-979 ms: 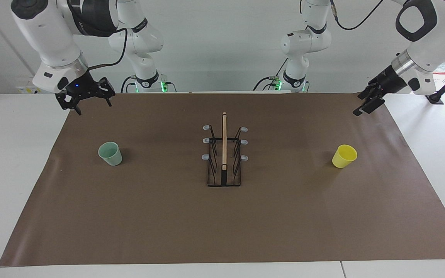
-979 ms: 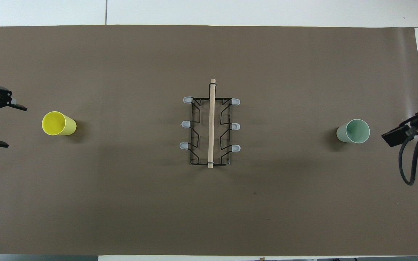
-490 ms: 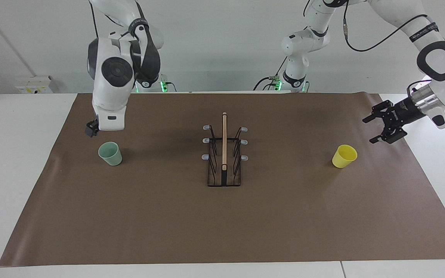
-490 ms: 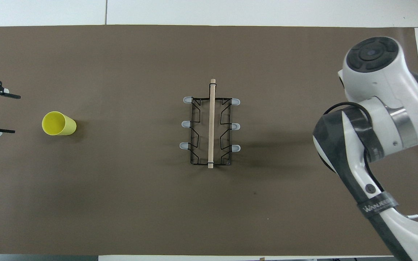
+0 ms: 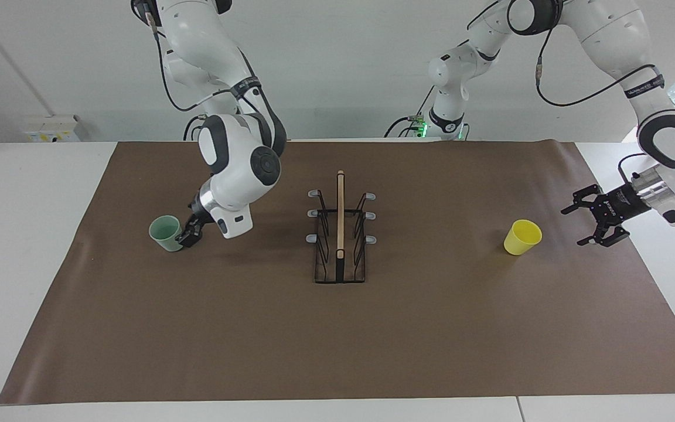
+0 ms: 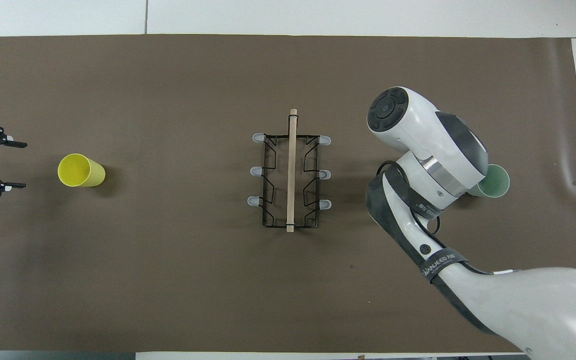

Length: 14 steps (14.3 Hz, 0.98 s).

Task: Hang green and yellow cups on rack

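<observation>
two cups stand upright on the brown mat that covers the desk (image 5: 33, 264), both about level with the middle of the rack, and neither is on a prong yet. taken from the robots outward: the rack (image 5: 340, 234) sits mid-mat between the arms with its long wooden top bar running straight away from the robots, three grey-tipped prongs down each side, all bare.

the green cup (image 5: 167, 232) is toward the right arm's end of the desk, well apart from the rack. the right end effector (image 5: 188, 235) is well above the mat near the cup's rack-facing wall, reaching in sideways from the rack's direction. whether its fingers are parted or already closing on the wall i cannot tell (in the overhead view the wrist covers them, and only a sliver of the green cup (image 6: 493, 182) peeks out).

the yellow cup (image 5: 522, 237) is toward the left arm's end, mouth up. the left end effector (image 5: 598, 221) hangs just outside it over the mat's edge, fingers spread wide and pointing at the cup, a clear gap between them.

so each cup has its own arm nearest. the right arm looks a step ahead. the left needs a straight run inward along the desk's long axis to bracket the cup.
</observation>
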Motion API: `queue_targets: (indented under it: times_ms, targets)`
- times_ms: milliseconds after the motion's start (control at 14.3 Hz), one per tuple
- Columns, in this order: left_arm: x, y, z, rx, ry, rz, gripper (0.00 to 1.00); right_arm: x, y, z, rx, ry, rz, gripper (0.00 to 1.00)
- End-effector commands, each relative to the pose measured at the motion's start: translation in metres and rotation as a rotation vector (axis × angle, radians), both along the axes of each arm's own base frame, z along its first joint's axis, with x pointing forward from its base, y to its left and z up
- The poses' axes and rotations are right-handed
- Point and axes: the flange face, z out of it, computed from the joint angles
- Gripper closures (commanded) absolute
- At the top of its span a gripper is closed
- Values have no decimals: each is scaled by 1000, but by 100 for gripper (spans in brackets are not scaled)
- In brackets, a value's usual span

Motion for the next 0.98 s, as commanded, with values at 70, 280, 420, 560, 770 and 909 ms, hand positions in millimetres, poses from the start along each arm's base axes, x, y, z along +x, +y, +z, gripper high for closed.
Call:
queue_targets:
  times_ms: [70,280,420,560,770,909]
  targets:
    - [-30,-19,-34,-47,-4,101,0,-21,5,-25,37,16,122,0]
    - [-50,-33,-50,-127,9,176,0,-35,6,-54,98,47,234,0]
    - [-66,-40,-63,-170,-49,220,0,-45,3,-69,72,64,280,0]
    - [-71,-50,-71,-181,-63,240,0,-48,-3,-71,30,57,328,2]
    - [-76,-70,-83,-179,-76,275,0,-46,-28,-77,-30,67,345,3]
    - [-75,-75,-84,-220,-96,331,0,-49,-31,-84,-52,67,351,2]
